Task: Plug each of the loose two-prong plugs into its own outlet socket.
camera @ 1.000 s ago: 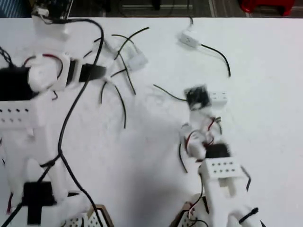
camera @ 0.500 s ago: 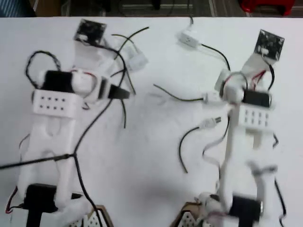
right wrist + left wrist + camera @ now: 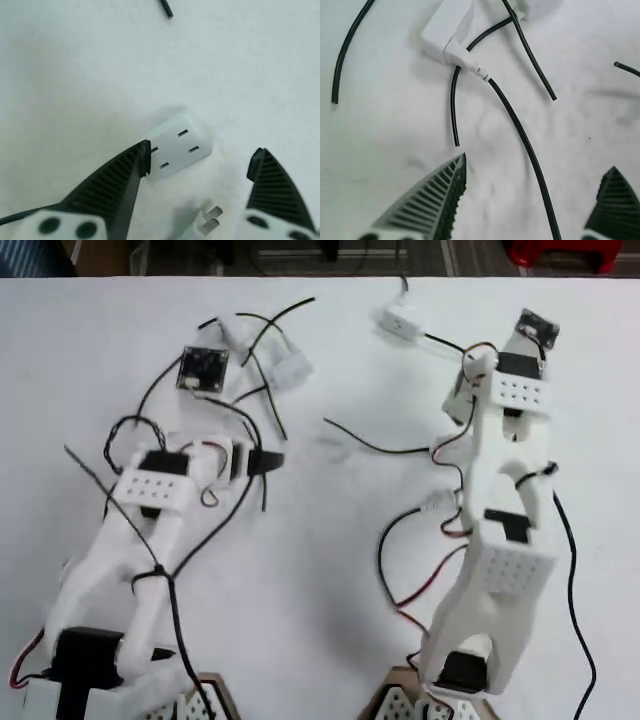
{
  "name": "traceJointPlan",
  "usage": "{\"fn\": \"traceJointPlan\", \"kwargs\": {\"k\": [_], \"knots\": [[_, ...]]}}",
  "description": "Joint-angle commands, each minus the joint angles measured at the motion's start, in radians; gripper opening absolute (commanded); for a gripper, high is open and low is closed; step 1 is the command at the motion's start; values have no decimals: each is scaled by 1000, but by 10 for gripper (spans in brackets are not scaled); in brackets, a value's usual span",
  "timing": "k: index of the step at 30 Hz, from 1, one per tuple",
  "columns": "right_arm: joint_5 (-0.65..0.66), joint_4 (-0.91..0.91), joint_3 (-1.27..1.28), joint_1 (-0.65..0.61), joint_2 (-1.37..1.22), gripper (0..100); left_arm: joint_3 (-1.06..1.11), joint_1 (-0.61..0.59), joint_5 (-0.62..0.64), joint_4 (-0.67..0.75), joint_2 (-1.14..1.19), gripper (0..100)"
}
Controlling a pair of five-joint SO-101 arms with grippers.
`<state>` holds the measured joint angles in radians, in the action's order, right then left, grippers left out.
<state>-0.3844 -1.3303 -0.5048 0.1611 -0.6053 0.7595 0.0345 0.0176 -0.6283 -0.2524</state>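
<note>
Presently holding right hand (image 3: 201, 149) spread open over outlet socket (image 3: 177, 150), likely lining up a grasp | leaving loose plug (image 3: 207, 221) on desk (image 3: 75, 60) just beside it | hovering left hand (image 3: 537, 164), also open, near a corded socket (image 3: 445, 32).

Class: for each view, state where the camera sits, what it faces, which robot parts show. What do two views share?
High view: fixed overhead, facing down at white table; left arm, right arm show.
Left wrist view: on that wrist, facing corded white socket block; left gripper.
Right wrist view: likewise, facing slotted white socket block, two-prong plug; right gripper.
Shared: the table.
</note>
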Motion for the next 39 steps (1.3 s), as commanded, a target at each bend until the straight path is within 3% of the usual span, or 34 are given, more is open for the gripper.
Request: {"fn": "traceJointPlan", "kwargs": {"k": [1,9,15,17,21,29,34,39], "knots": [[11,-51,-221,-12,-113,316,23,5,2,78,-41,391],[914,-90,-525,-15,-229,316,25,4,2,78,-39,391],[1649,-367,-605,-48,-240,316,29,-13,0,98,-39,391],[1830,-392,-585,-42,-236,316,28,-31,0,100,-39,391],[2042,-390,-559,-27,-246,315,29,-68,2,138,-38,391],[2222,-390,-450,-24,-245,315,-2,-68,2,178,61,391],[2277,-384,-379,-28,-246,314,-25,-70,2,176,93,391],[2277,-240,-377,-27,-317,271,-25,-70,2,178,97,390]]}}
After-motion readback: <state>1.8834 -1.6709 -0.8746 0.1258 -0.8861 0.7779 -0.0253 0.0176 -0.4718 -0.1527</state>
